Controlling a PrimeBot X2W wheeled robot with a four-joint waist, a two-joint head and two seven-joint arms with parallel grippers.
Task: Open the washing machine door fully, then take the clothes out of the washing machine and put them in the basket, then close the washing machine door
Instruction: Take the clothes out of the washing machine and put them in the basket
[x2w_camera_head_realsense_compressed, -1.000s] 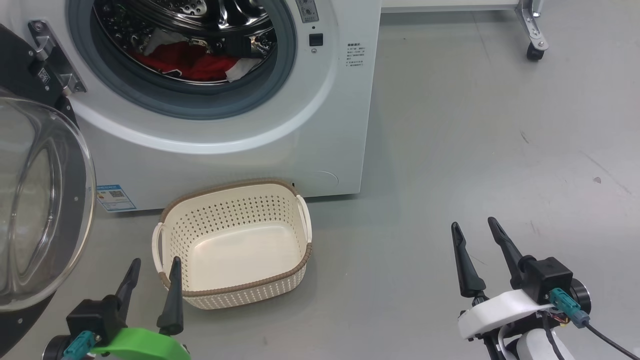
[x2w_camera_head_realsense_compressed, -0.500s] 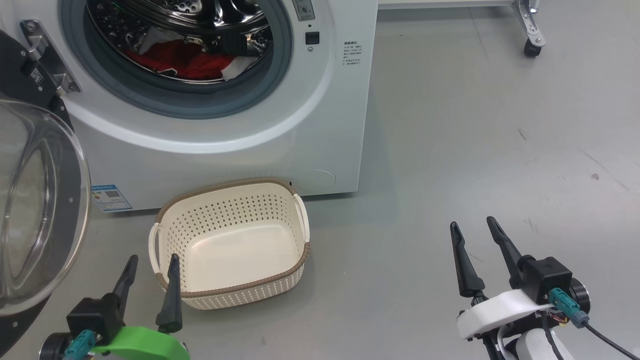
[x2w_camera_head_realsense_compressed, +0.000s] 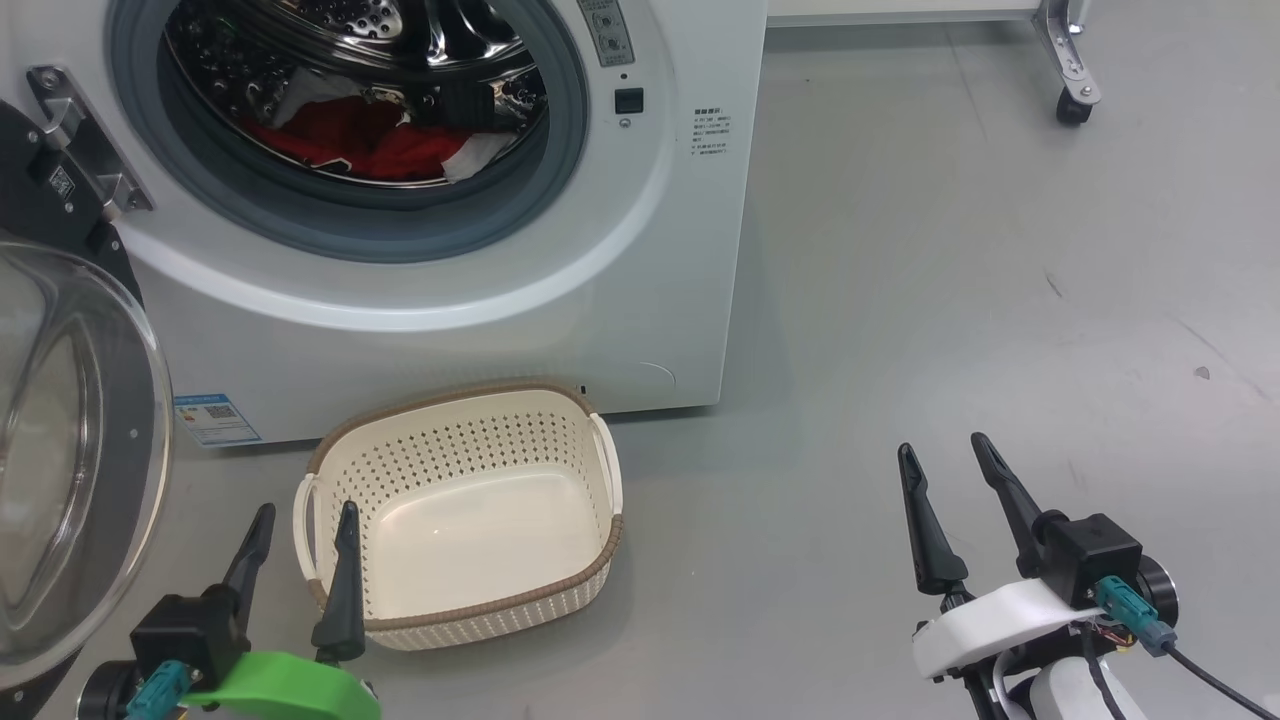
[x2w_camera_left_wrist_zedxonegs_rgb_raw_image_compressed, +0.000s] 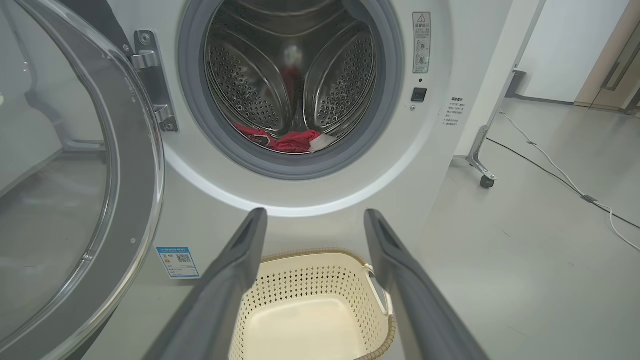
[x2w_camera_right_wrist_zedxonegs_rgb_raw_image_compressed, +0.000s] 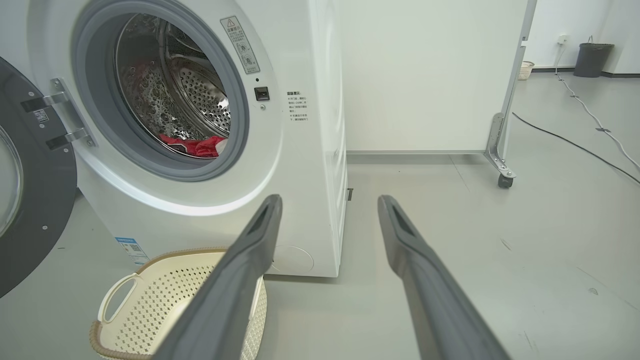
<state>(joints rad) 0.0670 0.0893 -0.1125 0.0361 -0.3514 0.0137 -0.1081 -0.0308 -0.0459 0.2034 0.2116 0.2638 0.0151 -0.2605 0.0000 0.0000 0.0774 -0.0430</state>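
Observation:
The white washing machine (x2w_camera_head_realsense_compressed: 560, 300) stands at the upper left, its door (x2w_camera_head_realsense_compressed: 70, 450) swung wide open to the left with the glass bowl facing me. Red clothes (x2w_camera_head_realsense_compressed: 350, 145) with white trim lie low in the steel drum, also seen as clothes (x2w_camera_left_wrist_zedxonegs_rgb_raw_image_compressed: 287, 141) and clothes (x2w_camera_right_wrist_zedxonegs_rgb_raw_image_compressed: 195, 146). The cream basket (x2w_camera_head_realsense_compressed: 460, 510) sits on the floor in front of the machine with nothing in it. My left gripper (x2w_camera_head_realsense_compressed: 305, 515) is open by the basket's left handle. My right gripper (x2w_camera_head_realsense_compressed: 945, 452) is open over bare floor, well right of the basket.
A white panel on a wheeled metal foot (x2w_camera_head_realsense_compressed: 1070, 95) stands behind the machine at the upper right. Cables (x2w_camera_right_wrist_zedxonegs_rgb_raw_image_compressed: 575, 145) run over the grey floor far right. A dark bin (x2w_camera_right_wrist_zedxonegs_rgb_raw_image_compressed: 592, 59) stands by the far wall.
The head view has shifted a little, so the machine and basket sit slightly lower in it. Both grippers stay open where they were.

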